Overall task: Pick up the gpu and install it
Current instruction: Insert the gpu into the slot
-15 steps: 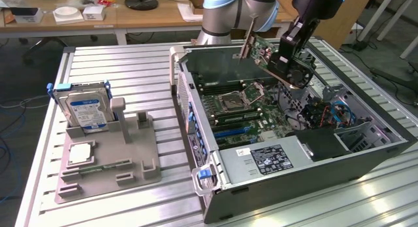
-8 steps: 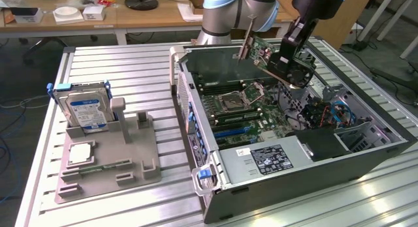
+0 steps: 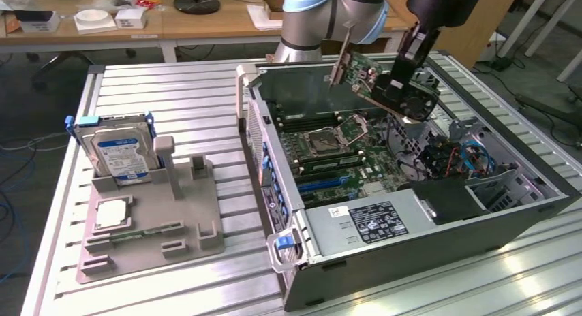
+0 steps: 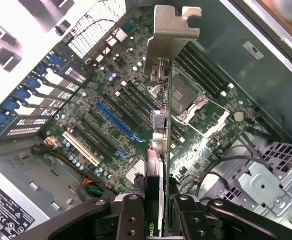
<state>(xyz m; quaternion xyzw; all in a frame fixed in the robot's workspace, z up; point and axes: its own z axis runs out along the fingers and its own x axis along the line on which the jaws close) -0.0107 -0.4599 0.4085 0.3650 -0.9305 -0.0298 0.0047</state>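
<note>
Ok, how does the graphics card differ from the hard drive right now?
The graphics card hangs tilted in the tool above the open computer case; the hard drive stands upright in the grey holder. The card is a green board with a silver bracket; the drive is a silver box with a blue-and-white label. Neither is installed yet.

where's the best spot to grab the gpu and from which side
Pinch the gpu across its two flat faces at the long edge facing away from the motherboard, as the gripper does now. The card is thin and flat, and this likely leaves its silver bracket and lower edge free to meet the board.
</note>
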